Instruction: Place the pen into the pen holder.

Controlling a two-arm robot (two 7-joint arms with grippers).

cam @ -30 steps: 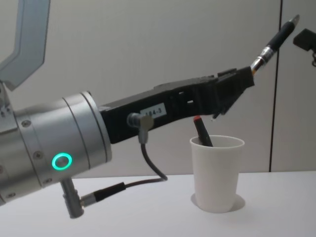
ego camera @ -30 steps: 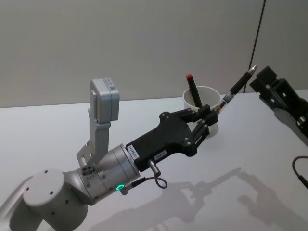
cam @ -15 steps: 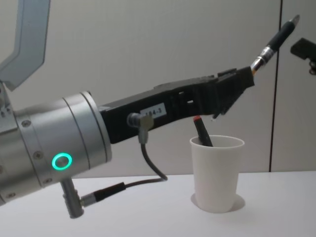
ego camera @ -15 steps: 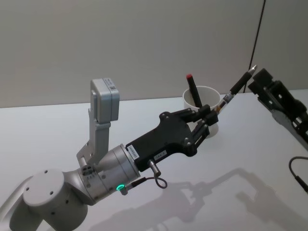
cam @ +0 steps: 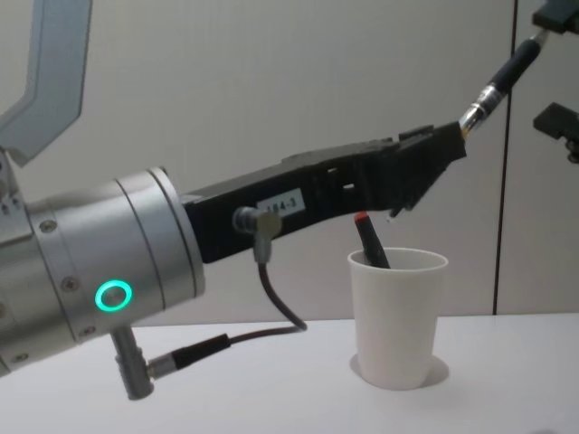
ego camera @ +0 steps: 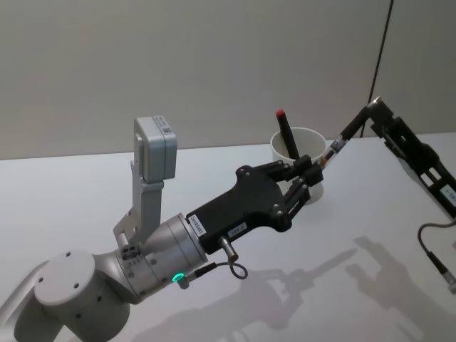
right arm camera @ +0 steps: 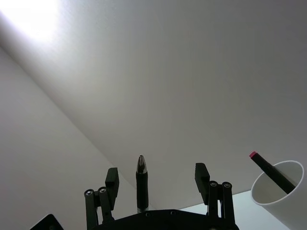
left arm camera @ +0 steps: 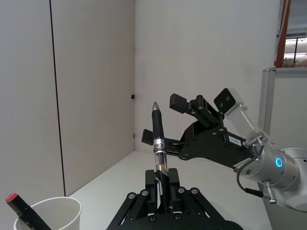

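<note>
One cup (ego camera: pixel 305 171) stands on the white worktop (ego camera: pixel 85 192) near its far edge by the wall, bare worktop all round it. Two pens show: a red-capped pen (ego camera: pixel 286 132) leans inside the cup, and a black pen (ego camera: pixel 347 132) slants up from the left tool (ego camera: pixel 311 171), which grips its lower end just before the cup. The right tool (right arm camera: pixel 156 179) spreads wide around the black pen's tip, fingers (right arm camera: pixel 112 178) apart from it.

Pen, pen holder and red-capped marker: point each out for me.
pen (left arm camera: pixel 158 139), left wrist view, on the black barrel above the left gripper's fingers.
pen holder (cam: pixel 396 312), chest view, on the white cup's front wall.
red-capped marker (ego camera: pixel 286 135), head view, on the dark shaft sticking out of the cup.
</note>
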